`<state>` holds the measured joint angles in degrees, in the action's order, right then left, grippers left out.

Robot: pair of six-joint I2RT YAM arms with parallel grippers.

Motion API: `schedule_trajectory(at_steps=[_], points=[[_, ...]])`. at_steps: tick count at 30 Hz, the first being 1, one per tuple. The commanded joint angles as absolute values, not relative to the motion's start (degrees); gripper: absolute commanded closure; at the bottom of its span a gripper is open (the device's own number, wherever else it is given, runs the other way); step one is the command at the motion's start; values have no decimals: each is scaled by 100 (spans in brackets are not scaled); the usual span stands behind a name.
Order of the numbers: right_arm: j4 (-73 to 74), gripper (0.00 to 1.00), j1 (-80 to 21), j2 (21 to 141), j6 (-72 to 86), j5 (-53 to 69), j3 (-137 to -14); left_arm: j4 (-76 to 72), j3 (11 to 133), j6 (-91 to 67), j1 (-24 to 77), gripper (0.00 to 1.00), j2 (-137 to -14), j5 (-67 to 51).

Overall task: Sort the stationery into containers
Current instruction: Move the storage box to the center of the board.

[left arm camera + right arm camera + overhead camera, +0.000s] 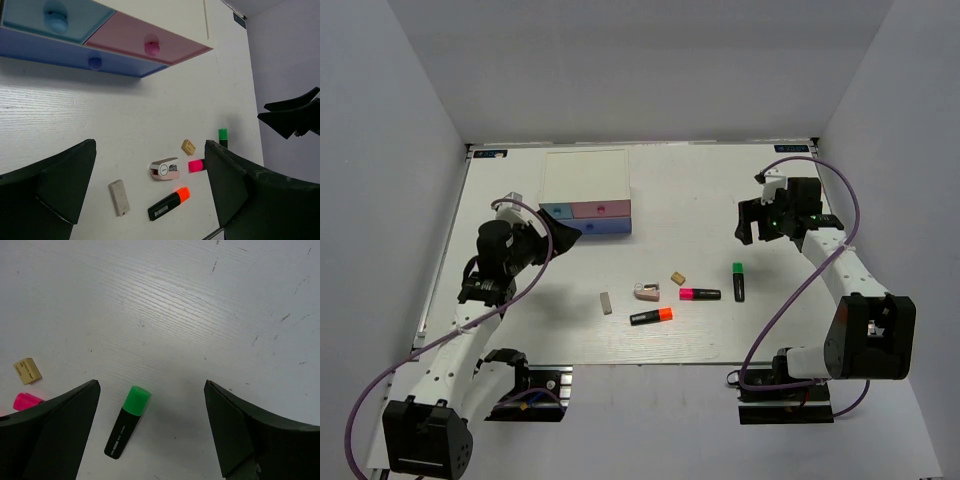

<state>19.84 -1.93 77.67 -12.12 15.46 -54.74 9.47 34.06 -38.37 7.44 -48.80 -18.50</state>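
While left hand [150,146], right hand [151,386] spread empty, finger [235,190] cuts off pink highlighter [196,165].

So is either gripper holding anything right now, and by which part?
Nothing is held. The left gripper and right gripper are both open and empty. The green highlighter lies free on the table under the right gripper.

White table [690,190], grey walls [620,70]

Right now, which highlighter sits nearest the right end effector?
The short black highlighter with the green cap, rightmost of three; pink one and orange one lie farther left.
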Motion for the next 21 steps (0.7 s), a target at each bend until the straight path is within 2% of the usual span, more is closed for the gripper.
schedule_trajectory(at_steps=[1,9,15,19,21], points=[[2092,10,-211,7778,-1273,1906,-5704,747,3322,-3753,747,0,-4913,-2057],[2557,10,-202,7726,-2407,2724,-5652,694,3375,-3647,747,0,-5203,-2109],[2566,10,-193,7717,-2549,2505,-5555,563,3428,-3542,747,11,-5326,-2224],[2698,10,-193,7708,-2803,2794,-5502,458,3428,-3542,747,29,-5440,-2346],[2786,10,-193,7708,-2760,2865,-5476,457,3428,-3542,747,51,-5572,-2347]])
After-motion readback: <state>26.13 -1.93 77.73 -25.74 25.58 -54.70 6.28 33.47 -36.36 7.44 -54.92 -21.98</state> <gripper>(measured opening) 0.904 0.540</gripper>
